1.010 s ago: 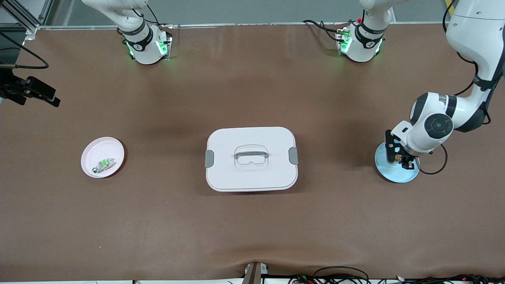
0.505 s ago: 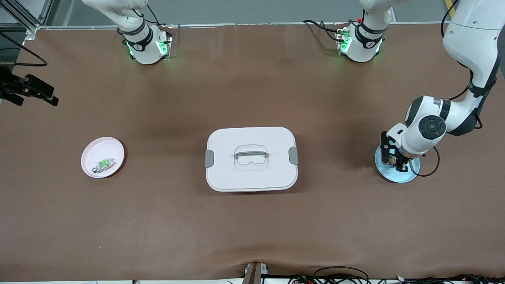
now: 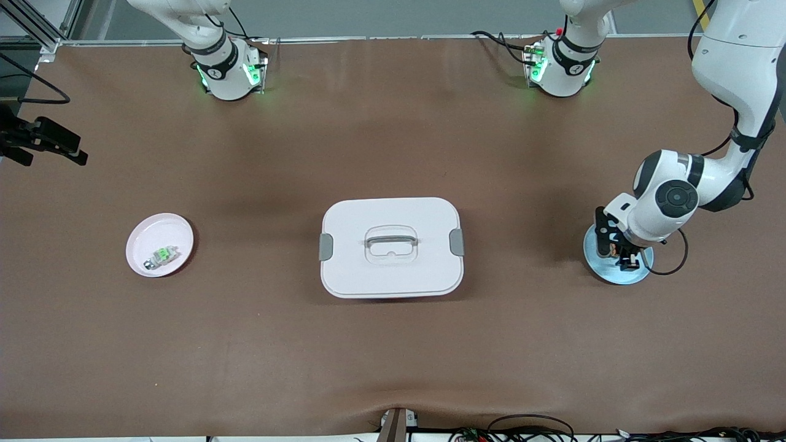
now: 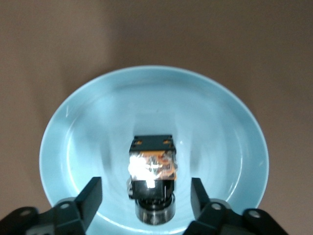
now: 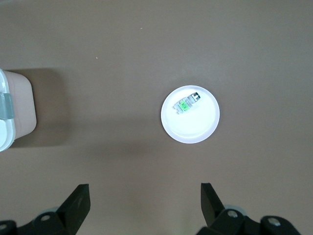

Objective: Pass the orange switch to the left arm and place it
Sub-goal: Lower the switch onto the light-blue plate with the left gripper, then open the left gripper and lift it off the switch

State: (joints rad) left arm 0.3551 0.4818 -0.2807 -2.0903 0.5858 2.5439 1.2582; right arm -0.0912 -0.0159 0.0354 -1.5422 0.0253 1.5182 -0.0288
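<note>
The left gripper (image 3: 619, 250) is hanging low over the pale blue plate (image 3: 599, 261) at the left arm's end of the bench (image 3: 393, 344), its jaws spread wide and gripping nothing. In the left wrist view the two fingers (image 4: 90, 196) are flanking the orange switch (image 4: 152, 166) with clear gaps on either side. The switch is lying in the blue plate (image 4: 98, 117), a black block with an orange part and a round metal end.

The box (image 3: 391, 247) is sitting in the middle of the bench, between the blue plate and the pink plate (image 3: 144, 236), its lid closed, with grey clips on both ends and a clear-grey handle on top. It is lying squarely across the straight line from one plate to the other.

The pink plate is resting toward the right arm's end of the bench and is carrying a pale green-topped component (image 3: 162, 254). The right gripper (image 5: 145, 196) is waiting high over the bench, its jaws spread and holding nothing; its wrist view is looking down on the pink plate (image 5: 193, 129), the green-topped part (image 5: 187, 102), and one corner of the box (image 5: 14, 112).
</note>
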